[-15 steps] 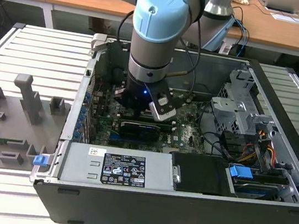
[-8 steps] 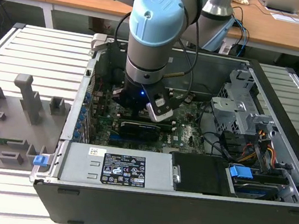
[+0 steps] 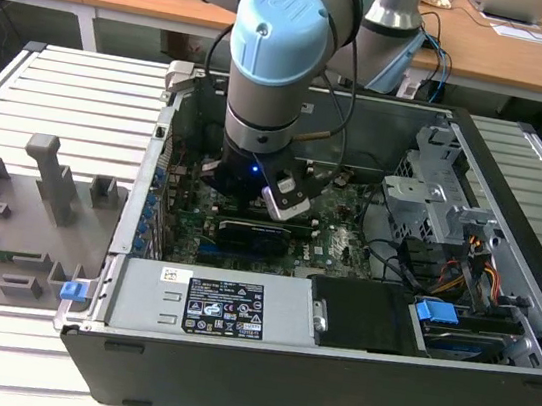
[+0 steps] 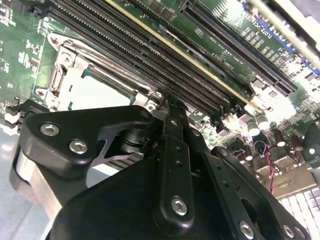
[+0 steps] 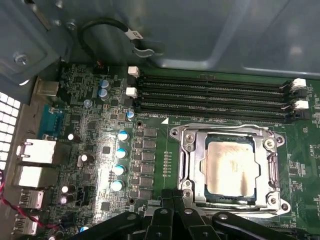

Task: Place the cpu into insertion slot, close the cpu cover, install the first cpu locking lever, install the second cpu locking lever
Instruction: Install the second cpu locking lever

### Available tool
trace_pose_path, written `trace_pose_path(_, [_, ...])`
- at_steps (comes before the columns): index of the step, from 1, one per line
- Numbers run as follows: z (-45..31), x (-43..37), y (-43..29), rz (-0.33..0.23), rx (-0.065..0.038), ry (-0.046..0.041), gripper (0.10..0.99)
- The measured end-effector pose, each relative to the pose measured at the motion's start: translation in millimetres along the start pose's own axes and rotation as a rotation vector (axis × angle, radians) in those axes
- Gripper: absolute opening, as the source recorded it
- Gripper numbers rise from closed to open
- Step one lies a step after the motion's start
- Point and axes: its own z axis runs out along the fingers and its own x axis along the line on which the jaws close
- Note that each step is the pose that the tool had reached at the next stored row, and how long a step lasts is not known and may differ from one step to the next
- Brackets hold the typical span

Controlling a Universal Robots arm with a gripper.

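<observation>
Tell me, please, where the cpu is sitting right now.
In the first wrist view the cpu lies flat inside the insertion slot, framed by the cpu cover, just beside the long memory slots.

Open computer case [image 3: 496, 326], grey fixture blocks [image 3: 42, 181], 4 black memory slots [image 5: 210, 97], blue capacitors [image 5: 120, 160].

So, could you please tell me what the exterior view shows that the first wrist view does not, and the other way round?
The exterior view alone shows the open computer case on a slatted table, the arm reaching into it, and a grey fixture tray. The first wrist view alone shows the cpu seated in the insertion slot, with the cpu cover framing it. Both show the green motherboard.
</observation>
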Motion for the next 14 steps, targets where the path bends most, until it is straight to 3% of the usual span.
trace_pose_path(7, [-11.5, 0.3, 3.2, 0.0, 0.0, -0.0015, 0.106])
trace_pose_path(11, [-24.5, 0.2, 6.5, 0.0, 0.0, -0.0018, 0.106])
trace_pose_path(14, [-25.8, 0.2, 6.9, 0.0, 0.0, -0.0019, 0.106])
